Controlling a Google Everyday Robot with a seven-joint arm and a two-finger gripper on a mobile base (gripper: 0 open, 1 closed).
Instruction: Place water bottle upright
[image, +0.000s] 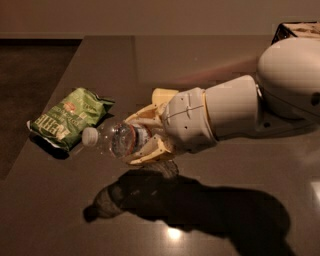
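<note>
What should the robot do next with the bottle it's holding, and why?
Probably turn the claw so the white cap points up. It is shut on the water bottle, holding it sideways above the table, cap toward the green chip bag; its shadow lies below. The bottle must be upright before being set down.

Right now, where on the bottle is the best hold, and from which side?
Probably the labelled middle, coming from the base side on the right. The bottle lies sideways with its cap toward the bag, so its ribbed body offers two parallel flanks. The end effector, above the table, is shut there.
</note>
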